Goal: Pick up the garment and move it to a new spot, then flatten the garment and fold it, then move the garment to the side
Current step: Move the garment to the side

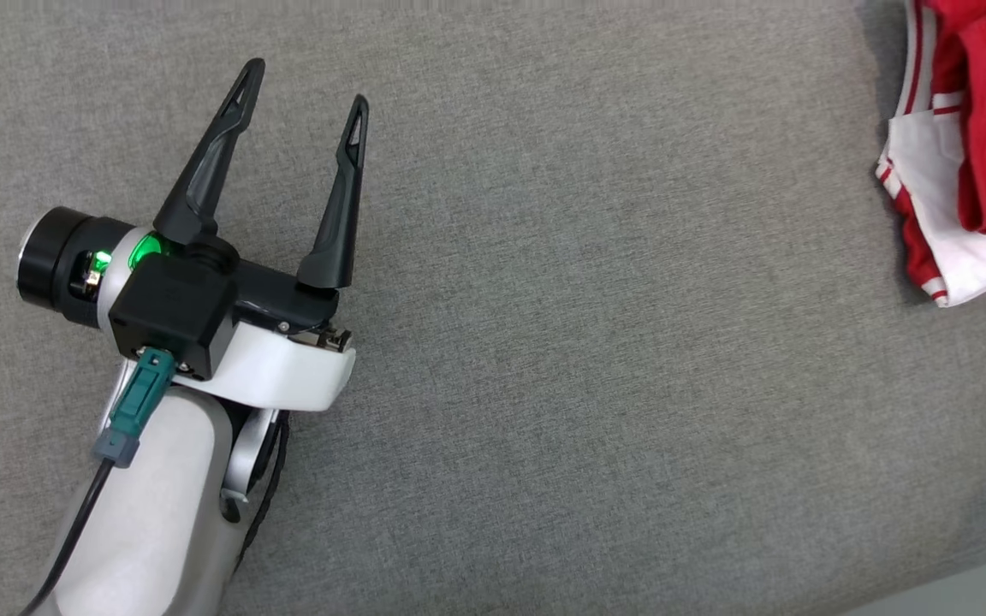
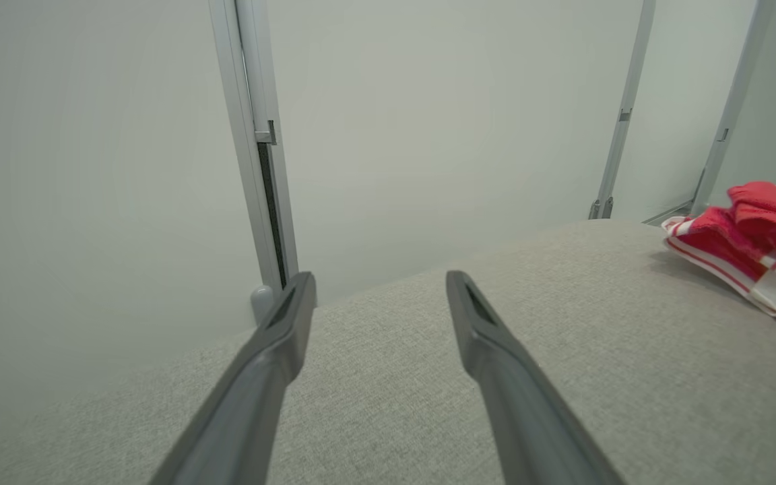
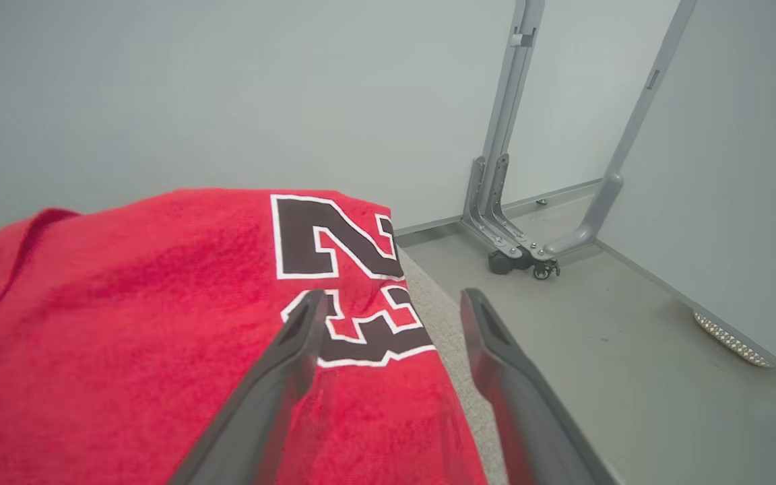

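Above the left part of the grey fabric surface (image 1: 587, 342), the left gripper (image 1: 305, 85) hovers with its two dark fingers spread wide; a green lamp (image 1: 146, 248) glows at its wrist. Right gripper (image 3: 393, 300): fingers likewise spread, one lying over the garment (image 3: 125, 323), the other over the surface's right edge and the floor (image 3: 597, 350) beyond. Contact with the cloth cannot be determined.

The garment is a red jersey with white trim striped in red and a black numeral outlined in white. It lies bunched and doubled over itself at the far right of the surface, close to the right edge, well apart from the left gripper. A broad stretch of grey fabric separates the two.

Pale wall panels and a metal post (image 2: 260, 135) stand past the far edge. A castered frame (image 3: 516, 249) stands on the floor beyond the right edge.
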Controlling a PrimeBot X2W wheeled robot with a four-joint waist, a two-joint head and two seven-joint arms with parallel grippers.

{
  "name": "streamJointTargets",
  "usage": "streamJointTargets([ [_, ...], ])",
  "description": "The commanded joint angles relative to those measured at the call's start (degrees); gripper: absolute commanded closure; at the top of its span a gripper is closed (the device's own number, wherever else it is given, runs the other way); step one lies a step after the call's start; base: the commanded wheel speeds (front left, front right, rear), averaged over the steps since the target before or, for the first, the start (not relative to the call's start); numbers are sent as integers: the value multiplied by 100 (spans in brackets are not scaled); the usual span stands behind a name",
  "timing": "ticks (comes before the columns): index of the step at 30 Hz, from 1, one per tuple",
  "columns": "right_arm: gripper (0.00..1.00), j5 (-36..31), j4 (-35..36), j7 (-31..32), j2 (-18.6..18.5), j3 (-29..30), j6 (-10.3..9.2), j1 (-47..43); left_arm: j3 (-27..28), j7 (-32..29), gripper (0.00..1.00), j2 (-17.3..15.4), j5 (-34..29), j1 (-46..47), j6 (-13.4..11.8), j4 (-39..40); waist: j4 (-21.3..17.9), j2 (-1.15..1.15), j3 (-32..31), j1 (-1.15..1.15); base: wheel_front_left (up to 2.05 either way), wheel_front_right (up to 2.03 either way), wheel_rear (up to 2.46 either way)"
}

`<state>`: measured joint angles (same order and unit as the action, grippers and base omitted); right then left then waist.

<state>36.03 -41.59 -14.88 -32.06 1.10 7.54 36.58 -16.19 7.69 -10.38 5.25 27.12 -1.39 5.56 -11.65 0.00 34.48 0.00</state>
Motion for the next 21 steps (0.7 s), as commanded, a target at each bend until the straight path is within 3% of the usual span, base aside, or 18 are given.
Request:
streamJointTargets([
  [1, 0, -89, 298, -36, 160, 177, -10, -245, 23, 47, 0, -24, 63, -95, -22, -34, -72, 0, -231, 0, 0, 0, 0],
  [4, 0, -483, 1195, -37, 603, 495, -7, -883, 91, 133, 0, 40, 189, -296, -117, -135, -52, 0, -542, 0, 0, 0, 0],
  [9, 0, -909, 2159, -33, 1038, 496, -6, -1580, 180, 266, 0, 107, 350, -590, -239, -256, 142, 0, -959, 0, 0, 0, 0],
  [15, 0, -1285, 2978, 13, 1321, 246, -6, -2128, 316, 380, 0, 154, 540, -896, -343, -367, 438, 0, -1275, 0, 0, 0, 0],
  [21, 0, -1594, 3912, 484, 1598, -7, -6, -2615, 432, 499, 0, 166, 666, -1214, -456, -488, 862, 0, -1509, 0, 0, 0, 0],
])
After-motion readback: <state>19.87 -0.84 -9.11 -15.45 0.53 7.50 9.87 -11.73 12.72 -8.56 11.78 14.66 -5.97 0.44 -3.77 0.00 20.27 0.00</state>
